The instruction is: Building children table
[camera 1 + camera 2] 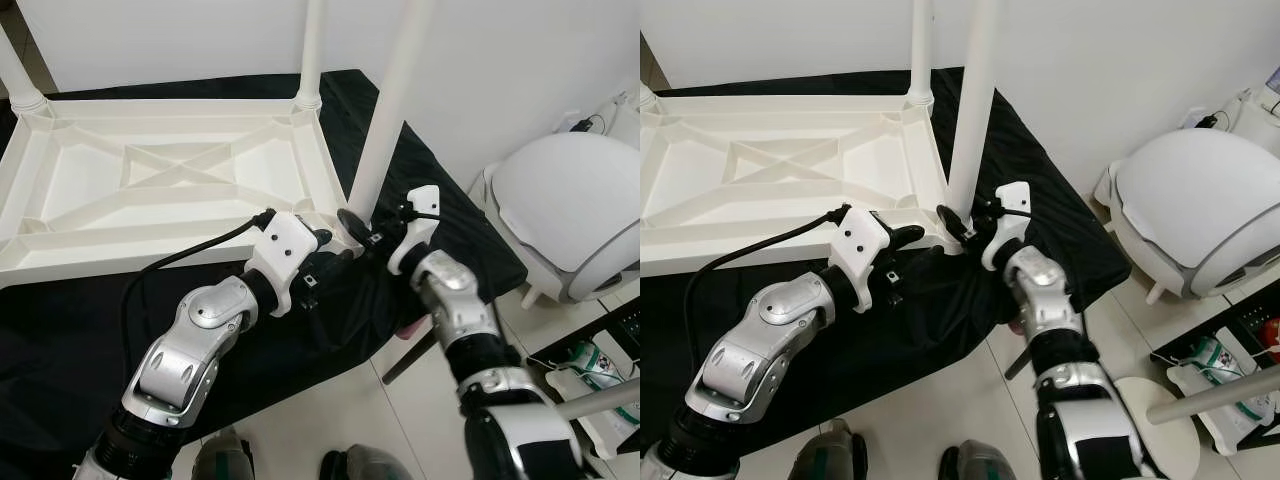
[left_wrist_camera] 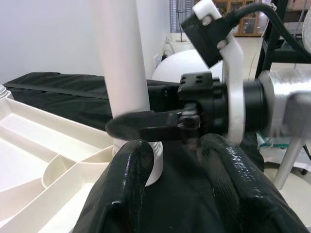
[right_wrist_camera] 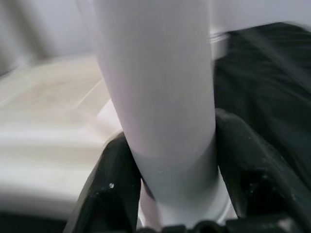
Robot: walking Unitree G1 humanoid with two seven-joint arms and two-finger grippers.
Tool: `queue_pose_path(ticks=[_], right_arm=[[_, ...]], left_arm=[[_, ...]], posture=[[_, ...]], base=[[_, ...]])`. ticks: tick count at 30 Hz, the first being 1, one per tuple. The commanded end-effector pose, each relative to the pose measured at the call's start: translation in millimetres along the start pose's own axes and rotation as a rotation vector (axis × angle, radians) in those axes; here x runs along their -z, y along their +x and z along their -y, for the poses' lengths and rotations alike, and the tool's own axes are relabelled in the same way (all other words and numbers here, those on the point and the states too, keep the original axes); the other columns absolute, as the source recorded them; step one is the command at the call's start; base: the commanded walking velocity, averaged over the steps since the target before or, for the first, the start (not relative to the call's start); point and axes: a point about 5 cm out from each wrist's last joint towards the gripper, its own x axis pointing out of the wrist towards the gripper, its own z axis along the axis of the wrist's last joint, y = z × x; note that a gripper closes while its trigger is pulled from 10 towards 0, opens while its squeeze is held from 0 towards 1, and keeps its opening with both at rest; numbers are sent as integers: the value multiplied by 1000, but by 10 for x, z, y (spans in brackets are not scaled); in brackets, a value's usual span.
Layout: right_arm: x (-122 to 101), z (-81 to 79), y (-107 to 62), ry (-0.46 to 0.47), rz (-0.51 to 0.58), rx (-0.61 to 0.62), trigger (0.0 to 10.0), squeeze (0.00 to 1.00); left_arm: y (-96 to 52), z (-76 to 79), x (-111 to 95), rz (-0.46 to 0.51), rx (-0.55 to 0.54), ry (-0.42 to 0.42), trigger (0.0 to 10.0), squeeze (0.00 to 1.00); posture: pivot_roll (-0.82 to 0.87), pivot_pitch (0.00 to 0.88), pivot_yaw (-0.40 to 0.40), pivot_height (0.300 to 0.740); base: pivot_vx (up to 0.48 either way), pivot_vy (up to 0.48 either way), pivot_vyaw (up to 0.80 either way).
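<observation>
Where it meets the tabletop (image 1: 150, 170), the table leg (image 1: 385, 120) sits pinched in the right pincer (image 1: 358, 226).

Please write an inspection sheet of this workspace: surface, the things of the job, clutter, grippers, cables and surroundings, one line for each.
Surface: black cloth spread under the work, ending above the tiled floor.
Job's things: white table top lying upside down on the cloth; near-corner table leg standing upright in its socket; two more legs standing at the far corners.
Clutter: nothing seen on the cloth.
Grippers: right gripper has its fingers on both sides of the near-corner leg's base; left gripper open, close beside the same corner.
Cables: black cable running from the left wrist camera across the table top's edge.
Surroundings: white wall; round white appliance to the right; white rack with small items on the floor.
</observation>
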Motion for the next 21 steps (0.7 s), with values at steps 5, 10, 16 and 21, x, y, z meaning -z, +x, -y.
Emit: queue_pose_path(ticks=[5,10,16,21], right_arm=[[48,-95,-82,51,-46,195,0,0],[20,-131,-102,29,-43,183,0,0],[-69,-124,-107,61,-52,139,10000,1000],[-133,-19,-85,50,-37,65,10000,1000]], left_arm=[[9,31,-8,-4,12,-2,10000,0],[9,31,-5,-4,14,-3,10000,0],[20,27,-10,-1,16,-2,10000,0],[17,24,-4,-3,14,0,10000,0]], posture=[[-19,30,-65,740],[-28,30,-61,740],[-25,27,-63,740],[-24,25,-67,740]], base=[[0,0,0],[0,0,0],[0,0,0],[0,0,0]])
